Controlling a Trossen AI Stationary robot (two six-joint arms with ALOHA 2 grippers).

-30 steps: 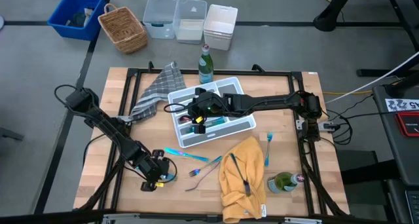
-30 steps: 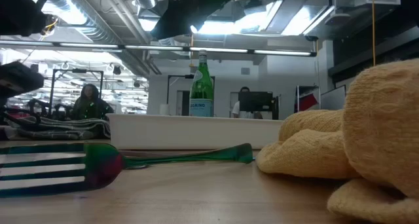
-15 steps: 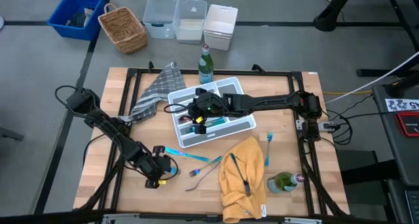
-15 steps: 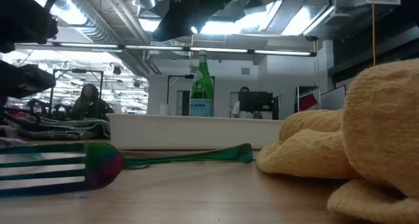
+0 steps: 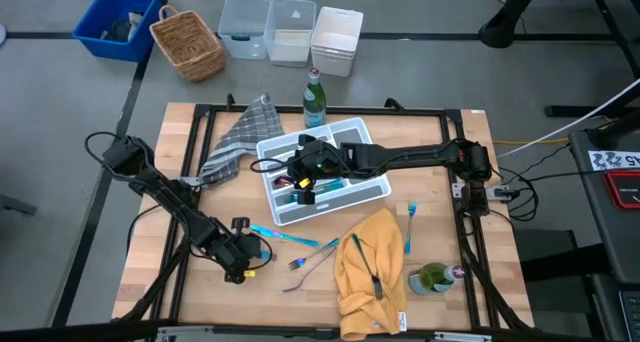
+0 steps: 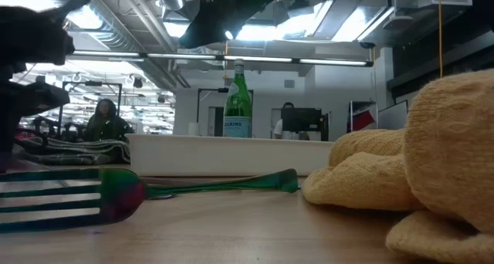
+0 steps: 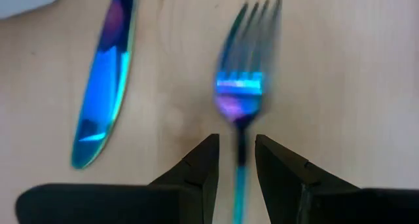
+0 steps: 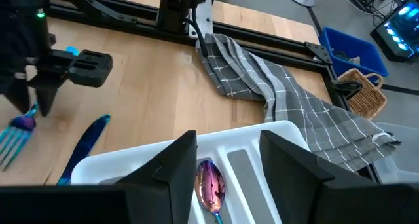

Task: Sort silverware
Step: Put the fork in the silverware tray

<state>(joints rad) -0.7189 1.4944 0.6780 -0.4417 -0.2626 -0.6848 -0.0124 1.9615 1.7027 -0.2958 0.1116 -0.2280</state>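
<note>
Pale wood table (image 5: 150,182) carries a white plastic tray (image 5: 372,194) at centre frame, where the right gripper (image 5: 300,174) hovers open. At lower left, the left gripper (image 7: 236,160) is open at a slim iridescent fork's handle, beside a blue knife (image 7: 105,86). Likely next: grip the fork, lift, carry it to the tray.

— What can't you make out?
— The fork (image 7: 247,86) is blurred, its handle cut off by the lower edge between the left gripper's (image 7: 237,160) fingers.
— Anything else?
— The tray's (image 8: 262,133) purplish spoon (image 8: 211,183) runs off frame.
</note>
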